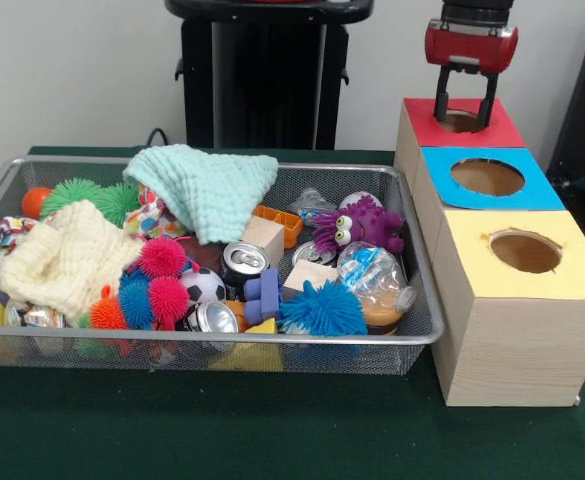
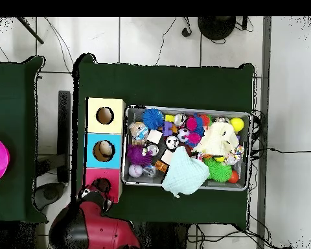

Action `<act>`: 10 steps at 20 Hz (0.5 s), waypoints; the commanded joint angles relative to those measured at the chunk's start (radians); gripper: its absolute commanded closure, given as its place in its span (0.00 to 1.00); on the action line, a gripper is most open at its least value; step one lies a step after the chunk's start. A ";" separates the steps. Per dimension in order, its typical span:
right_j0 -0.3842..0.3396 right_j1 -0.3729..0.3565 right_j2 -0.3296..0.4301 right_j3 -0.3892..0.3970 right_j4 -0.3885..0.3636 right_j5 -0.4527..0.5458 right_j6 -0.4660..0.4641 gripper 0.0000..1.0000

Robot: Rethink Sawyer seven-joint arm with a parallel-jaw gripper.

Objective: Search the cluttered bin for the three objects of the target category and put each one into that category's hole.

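The jaws of the gripper stand wide and empty, tips just over the red box's hole at the front view's upper right, placed as for a drop. Blue hole and yellow hole follow beside the mesh bin on the worktop, where the remaining clutter waits; which category is targeted I cannot tell.

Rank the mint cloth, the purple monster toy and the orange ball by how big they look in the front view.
1. Mint cloth, clearly the largest.
2. Purple monster toy.
3. Orange ball, smallest as it looks, though partly hidden and farther back, so its true size is unsure.
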 commanded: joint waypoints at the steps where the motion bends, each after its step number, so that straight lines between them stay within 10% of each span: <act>1: -0.058 0.030 0.026 -0.027 0.001 0.156 0.120 0.00; 10: 0.028 0.001 -0.071 -0.052 0.009 0.215 0.111 0.00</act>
